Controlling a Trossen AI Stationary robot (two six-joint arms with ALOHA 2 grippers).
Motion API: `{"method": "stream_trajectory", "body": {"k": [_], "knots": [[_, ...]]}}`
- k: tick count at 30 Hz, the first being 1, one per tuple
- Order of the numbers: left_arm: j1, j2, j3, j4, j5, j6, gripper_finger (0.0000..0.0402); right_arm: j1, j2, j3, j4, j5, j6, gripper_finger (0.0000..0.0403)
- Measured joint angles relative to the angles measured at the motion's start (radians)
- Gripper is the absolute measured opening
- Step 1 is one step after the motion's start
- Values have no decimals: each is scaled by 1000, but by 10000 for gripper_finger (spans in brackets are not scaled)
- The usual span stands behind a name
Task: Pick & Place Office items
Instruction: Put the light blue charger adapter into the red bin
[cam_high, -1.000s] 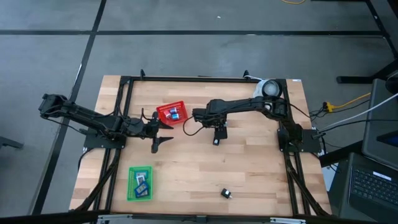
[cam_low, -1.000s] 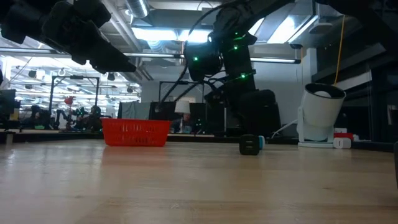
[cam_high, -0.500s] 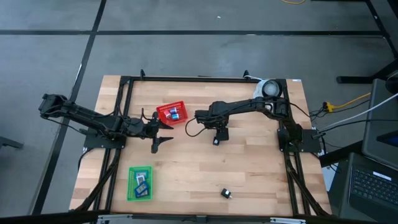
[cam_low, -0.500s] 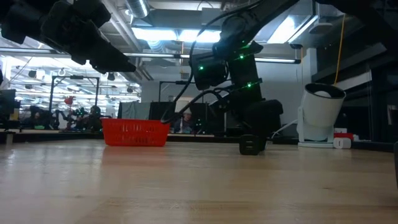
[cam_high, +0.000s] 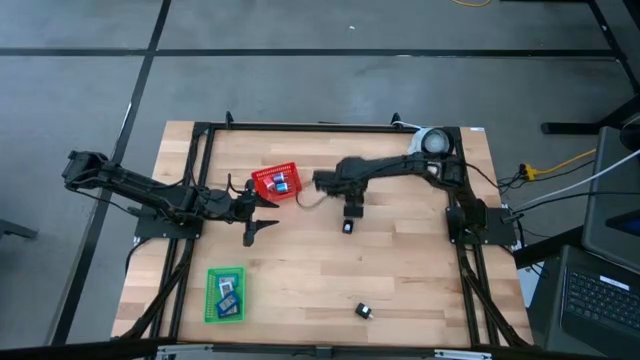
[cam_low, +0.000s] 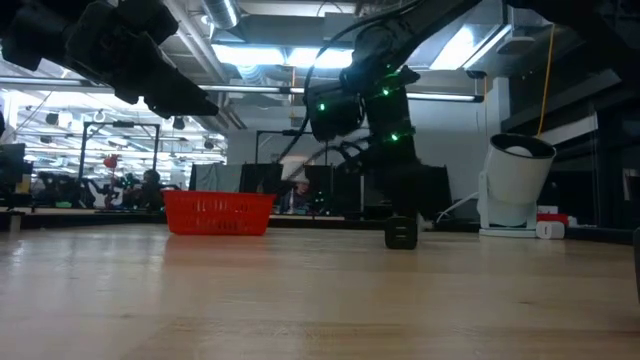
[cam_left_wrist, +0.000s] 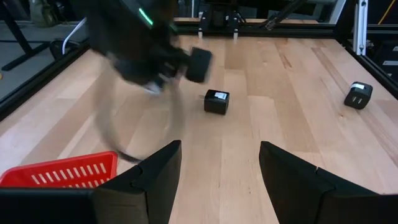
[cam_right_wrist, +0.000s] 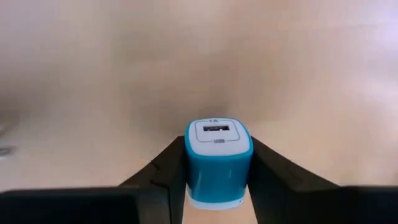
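My right gripper hangs over the middle of the table, shut on a small blue-and-white USB charger. A black cube charger sits on the wood just near of it and also shows in the low view and the left wrist view. A second black piece lies near the front edge. My left gripper waits open and empty beside the red mesh basket, which holds blue and pale pieces. The flat green tray at the front left holds several small pieces. My right gripper pinches the blue charger by its two opposite blue sides between its two fingers. The fingers point down from above. The charger's white face with the USB port is turned up toward the wrist. The hold is above the table.
A white roll-shaped object stands at the far right corner and also shows in the low view. Black frame rails run along the table's edges. Bare wood lies in the right half and between the tray and the front black piece.
My right gripper has closed on the blue charger and drawn a little toward the far edge. The black cube has stayed on the table.
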Motion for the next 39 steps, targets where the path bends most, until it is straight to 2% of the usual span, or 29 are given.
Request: {"method": "stream_trajectory", "body": {"k": [2,6,9,13,17,23,29,35,39], "knots": [[0,0,0,0,0,0,212,-9,-40,31,-3,43,18,128],[0,0,0,0,0,1,212,-19,-114,79,66,54,50,128],[0,0,0,1,0,0,212,-36,-196,97,223,13,72,128],[0,0,0,3,0,1,212,-53,-250,99,431,-112,86,128],[0,0,0,10,0,2,212,-55,-236,99,560,-223,98,128],[0,0,0,32,1,8,212,-58,-111,96,709,-319,120,128],[0,0,0,45,5,18,212,-62,-29,97,794,-353,127,128],[0,0,0,47,7,19,212,-63,-13,97,827,-352,135,128],[0,0,0,47,8,19,212,-64,-15,98,927,-354,149,128]]}}
